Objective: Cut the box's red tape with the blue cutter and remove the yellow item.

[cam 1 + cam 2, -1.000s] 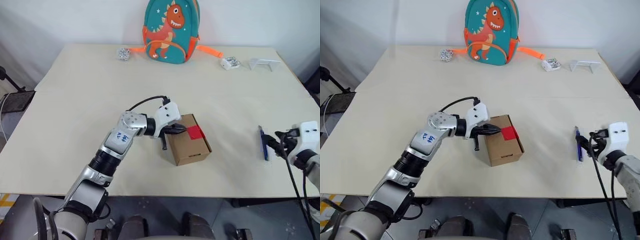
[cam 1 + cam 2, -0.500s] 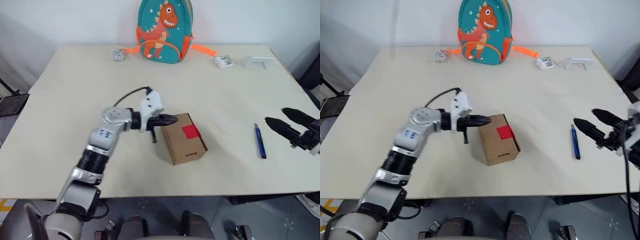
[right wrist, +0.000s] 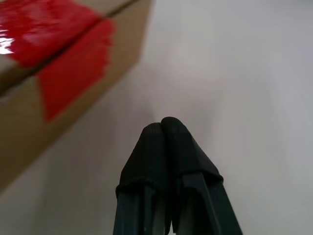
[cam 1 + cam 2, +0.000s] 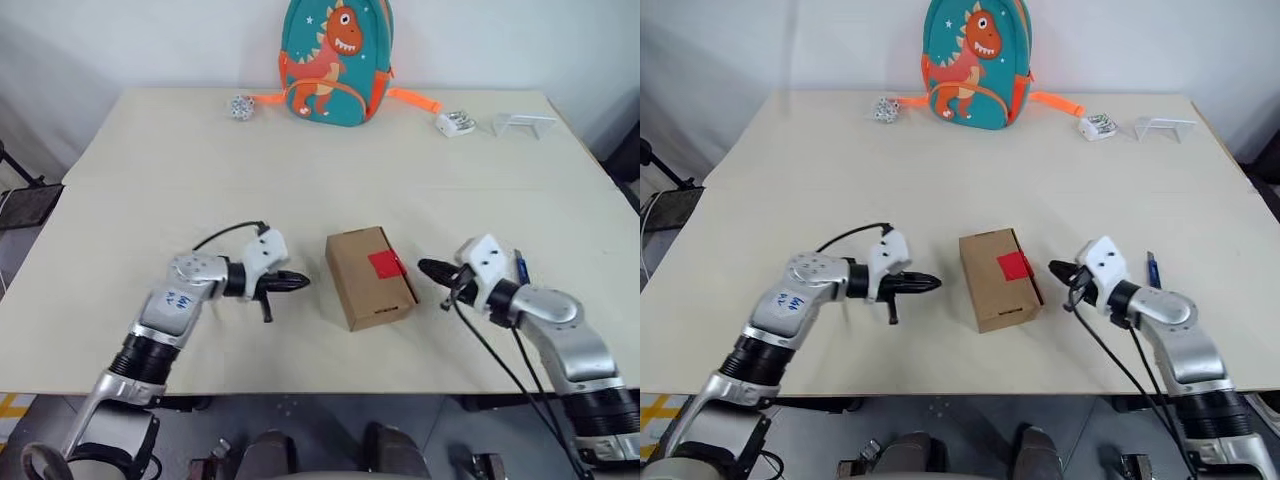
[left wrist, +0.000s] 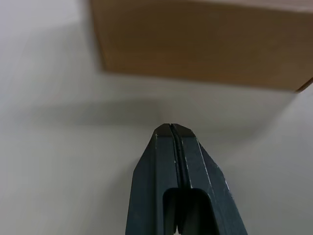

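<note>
The brown cardboard box [image 4: 365, 285] lies closed in the middle of the table, with the red tape [image 4: 387, 265] across its top edge on the right side. My left gripper [image 4: 300, 282] is shut and empty, pointing at the box's left side across a small gap; the left wrist view shows that box wall [image 5: 195, 44] ahead of the fingertips [image 5: 171, 129]. My right gripper [image 4: 428, 268] is shut and empty just right of the box, near the red tape [image 3: 54, 44]. The blue cutter [image 4: 1153, 270] lies on the table behind my right wrist, partly covered. The yellow item is hidden.
A teal dinosaur backpack [image 4: 338, 60] stands at the table's far edge. Beside it are a small grey ball [image 4: 240, 106], a small white object [image 4: 455, 122] and a clear stand [image 4: 525, 123]. The front table edge runs close below both arms.
My left gripper has drawn back to the left, off the box. My right arm has swung in from beside the cutter to the box's right side, and its fingers have shut.
</note>
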